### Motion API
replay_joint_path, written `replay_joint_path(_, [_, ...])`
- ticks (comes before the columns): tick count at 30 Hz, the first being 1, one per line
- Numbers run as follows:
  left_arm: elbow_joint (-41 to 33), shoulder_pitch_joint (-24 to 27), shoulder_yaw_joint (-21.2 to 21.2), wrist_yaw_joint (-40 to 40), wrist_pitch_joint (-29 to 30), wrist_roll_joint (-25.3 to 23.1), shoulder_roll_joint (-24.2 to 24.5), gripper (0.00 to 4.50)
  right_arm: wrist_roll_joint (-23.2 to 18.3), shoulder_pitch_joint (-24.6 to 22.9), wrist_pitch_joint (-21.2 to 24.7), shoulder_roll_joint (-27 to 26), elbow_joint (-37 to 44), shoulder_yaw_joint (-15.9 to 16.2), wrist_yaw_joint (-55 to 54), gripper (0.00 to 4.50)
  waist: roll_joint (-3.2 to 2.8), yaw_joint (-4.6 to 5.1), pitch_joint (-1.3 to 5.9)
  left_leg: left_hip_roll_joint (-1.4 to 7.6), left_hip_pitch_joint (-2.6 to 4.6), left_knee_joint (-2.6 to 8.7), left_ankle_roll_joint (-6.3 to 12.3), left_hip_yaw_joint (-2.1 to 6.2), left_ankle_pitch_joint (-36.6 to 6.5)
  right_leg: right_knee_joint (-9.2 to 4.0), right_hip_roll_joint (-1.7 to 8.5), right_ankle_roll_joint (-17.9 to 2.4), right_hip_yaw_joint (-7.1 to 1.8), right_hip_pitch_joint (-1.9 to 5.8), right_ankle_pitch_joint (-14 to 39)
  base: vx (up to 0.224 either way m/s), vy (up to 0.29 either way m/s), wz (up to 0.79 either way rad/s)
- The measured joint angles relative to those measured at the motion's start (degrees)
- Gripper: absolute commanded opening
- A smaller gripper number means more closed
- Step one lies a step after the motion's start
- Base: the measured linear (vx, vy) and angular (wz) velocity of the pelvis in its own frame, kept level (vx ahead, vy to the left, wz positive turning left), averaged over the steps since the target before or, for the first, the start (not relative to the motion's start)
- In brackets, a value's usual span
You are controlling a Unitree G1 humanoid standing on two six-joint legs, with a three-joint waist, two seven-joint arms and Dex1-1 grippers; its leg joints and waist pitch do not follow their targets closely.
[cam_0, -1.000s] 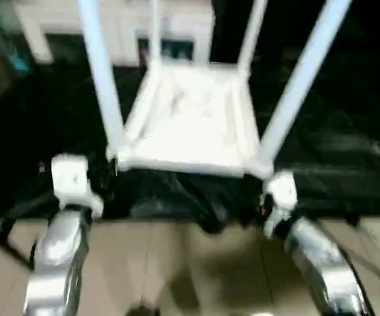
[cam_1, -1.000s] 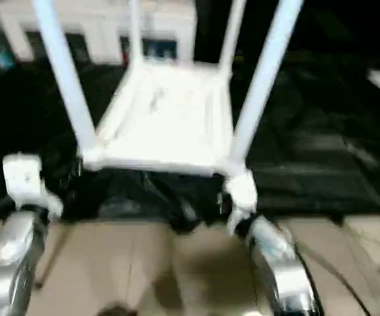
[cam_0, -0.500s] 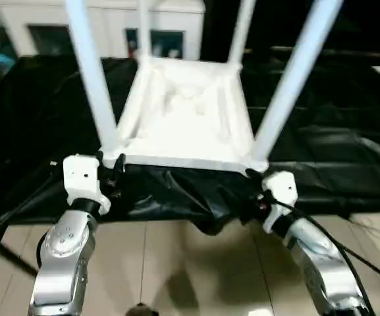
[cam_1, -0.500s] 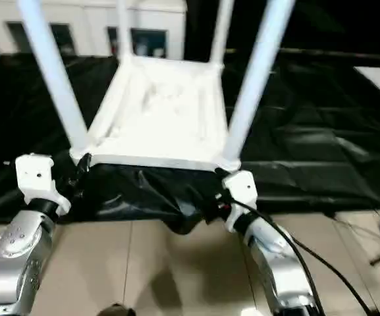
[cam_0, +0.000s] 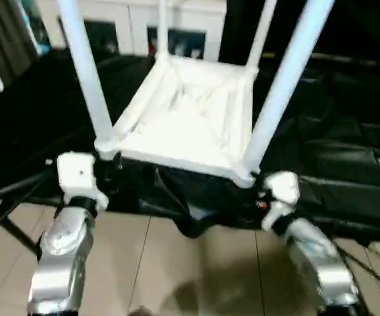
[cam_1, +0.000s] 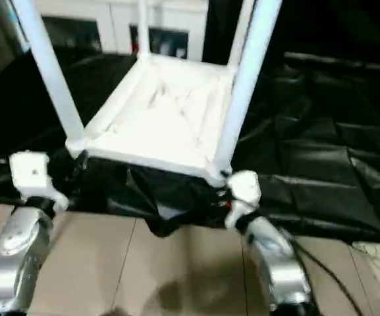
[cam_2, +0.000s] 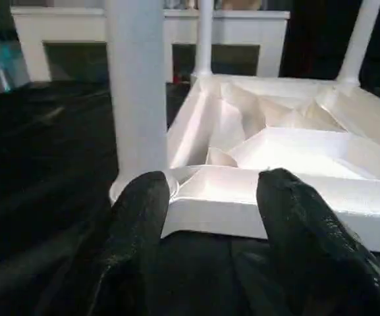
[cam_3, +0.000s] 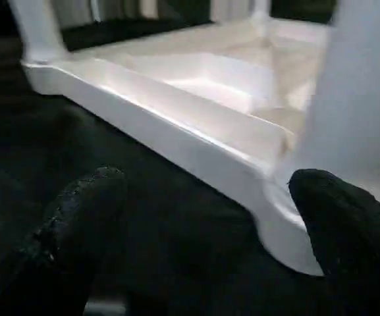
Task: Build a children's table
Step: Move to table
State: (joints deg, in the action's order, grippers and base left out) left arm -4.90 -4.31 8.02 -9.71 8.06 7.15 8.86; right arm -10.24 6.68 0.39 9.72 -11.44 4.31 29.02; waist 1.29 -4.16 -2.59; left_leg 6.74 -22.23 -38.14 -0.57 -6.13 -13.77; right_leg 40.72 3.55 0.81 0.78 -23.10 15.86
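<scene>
The children's table (cam_0: 190, 131) lies upside down on a black sheet, its rimmed underside facing up and its white legs (cam_0: 84, 72) rising out of the picture. My left gripper (cam_2: 209, 191) is open just in front of the near left corner, where one leg (cam_2: 137, 99) stands; its fingers (cam_2: 137, 217) touch nothing. My right gripper (cam_3: 209, 184) stands wide open at the near right corner (cam_3: 288, 230), with the rim's corner between its spread fingers (cam_3: 91, 210) but not clamped.
The black sheet (cam_0: 348, 164) covers a low surface that ends just in front of the grippers, with beige floor tiles (cam_0: 196, 263) below. A white cabinet (cam_0: 143, 26) stands behind the table. A dark stand leg (cam_0: 5, 224) crosses the floor at the left.
The whole view has shifted and tilted, so the camera moved. Both grippers stay at the table's near corners with their fingers as far apart as before.
</scene>
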Motion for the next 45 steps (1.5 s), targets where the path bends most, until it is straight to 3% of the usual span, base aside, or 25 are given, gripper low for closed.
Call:
replay_joint_path(1, [0.01, 0.33, -0.31, -0.11, 0.03, 0.05, -0.07, 2.50, 0.01, -0.47, 0.02, 0.02, -0.17, 0.21, 0.12, 4.50, -0.20, -0.55, -0.39, 0.30, 0.50, 0.47, -0.28, -0.33, -0.13, -0.68, 0.60, 0.27, 0.39, 0.53, -0.21, -0.088, 0.058, 0.11])
replay_joint_path(2, [0.01, 0.51, -0.27, -0.16, -0.02, 0.29, -0.07, 2.50, 0.02, -0.71, 0.03, 0.13, -0.15, 0.46, 0.24, 4.50, -0.18, -0.80, -0.75, 0.56, 1.37, 1.23, -1.27, -0.49, -0.35, -1.36, 0.57, 0.20, 0.69, 1.31, -0.25, -0.098, 0.037, -0.09])
replay_joint_path(3, [0.00, 0.61, -0.21, -0.19, -0.10, 0.52, -0.07, 2.50, 0.02, -0.96, 0.03, 0.20, -0.08, 0.57, 0.30, 4.50, -0.18, -0.76, -0.89, 0.97, 2.27, 1.91, -2.05, -0.81, -0.32, -2.08, 0.60, 0.16, 1.11, 1.85, -0.22, -0.051, -0.045, 0.00])
replay_joint_path(5, [-0.02, 0.92, 0.05, -0.17, -0.39, 0.96, 0.01, 2.50, 0.03, -1.10, 0.02, 0.32, 0.01, 0.58, 0.51, 4.50, -0.14, -0.58, -1.17, 1.44, 3.18, 3.31, -2.38, -1.19, -0.14, -3.79, 0.58, 0.14, 1.76, 2.71, -0.22, -0.026, -0.022, 0.00])
replay_joint_path(6, [-0.03, 1.25, 0.17, -0.09, -0.33, 0.95, 0.28, 2.50, 0.02, -1.10, -0.06, 0.31, 0.20, 0.59, 0.78, 4.50, -0.21, -0.45, -1.22, 1.51, 3.20, 3.77, -2.49, -1.22, -0.06, -4.46, 0.54, 0.07, 1.93, 3.25, -0.26, 0.000, 0.000, 0.00])
replay_joint_path(8, [0.01, 1.39, 1.08, 0.01, -0.14, 0.88, 1.30, 2.50, -0.16, -1.19, -0.49, 0.28, 0.84, 0.59, 1.60, 4.50, -0.07, -0.24, -1.11, 1.62, 2.98, 4.04, -2.63, -1.30, 0.39, -5.57, 0.46, -0.60, 2.03, 3.38, -1.81, 0.000, 0.000, 0.00])
replay_joint_path(12, [0.39, 1.27, 2.59, -0.28, -0.23, 0.78, 2.98, 2.50, -1.10, -1.40, -0.59, 0.22, 1.77, 0.60, 2.57, 4.50, 0.23, 0.26, -0.92, 1.71, 2.21, 3.71, -2.31, -1.57, 1.83, -5.71, 0.50, -0.56, 1.91, 2.75, -3.58, 0.000, 0.000, 0.00])
replay_joint_path(15, [2.18, -0.95, 2.39, -2.94, 1.08, 2.44, 3.85, 2.50, -1.27, -1.38, -0.59, 0.17, 1.78, 0.66, 2.69, 4.50, 0.38, -0.11, -0.83, 1.88, 1.59, 3.67, -2.11, -2.16, 1.95, -5.60, 0.67, -0.58, 1.88, 2.06, -3.62, 0.000, 0.000, 0.00])
replay_joint_path(20, [5.25, -6.61, 2.64, -3.84, 2.50, 4.51, 4.24, 2.92, -1.35, -1.21, -0.48, 0.09, 2.37, 0.68, 2.77, 4.50, 0.43, -0.14, -0.80, 2.04, 1.64, 3.67, -2.10, -2.48, 1.96, -5.60, 0.71, -0.62, 1.85, 2.02, -3.66, 0.000, 0.000, 0.00])
replay_joint_path(29, [21.35, -19.40, 5.72, -3.35, 3.67, 5.21, 8.00, 3.66, -2.50, -0.07, 0.99, 0.13, 4.81, 1.80, 4.18, 4.50, 0.54, 0.31, -0.77, 2.26, 1.58, 3.69, -2.12, -2.75, 1.97, -5.59, 0.65, -0.61, 1.87, 1.90, -3.67, 0.000, 0.000, 0.00])
replay_joint_path(34, [32.05, -25.52, 5.82, -3.27, 1.27, 4.06, 9.82, 4.07, -2.60, 0.24, 1.70, 0.07, 4.98, 2.05, 4.97, 4.50, 0.66, 0.36, -0.72, 2.26, 1.08, 3.63, -1.73, -2.80, 2.19, -5.55, 0.69, -0.61, 1.87, 1.45, -3.70, 0.000, 0.000, 0.00])
replay_joint_path(39, [42.75, -31.49, 6.00, -6.07, -1.93, 4.35, 10.26, 4.32, -2.69, 2.64, 1.82, 0.02, 4.56, 2.99, 6.69, 4.50, 0.69, 0.53, -0.72, 2.27, 1.04, 3.62, -1.66, -2.86, 2.26, -5.43, 0.71, -0.64, 1.85, 1.32, -3.73, 0.000, 0.000, 0.00])
replay_joint_path(45, [54.97, -37.09, 5.68, -7.49, -6.99, 3.08, 10.94, 4.43, -5.82, 5.75, 6.46, -0.18, 1.84, 3.01, 10.34, 4.50, 0.77, 0.64, -0.71, 2.29, 1.04, 3.62, -1.65, -2.89, 2.28, -5.41, 0.72, -0.65, 1.86, 1.30, -3.73, 0.000, 0.000, 0.00])
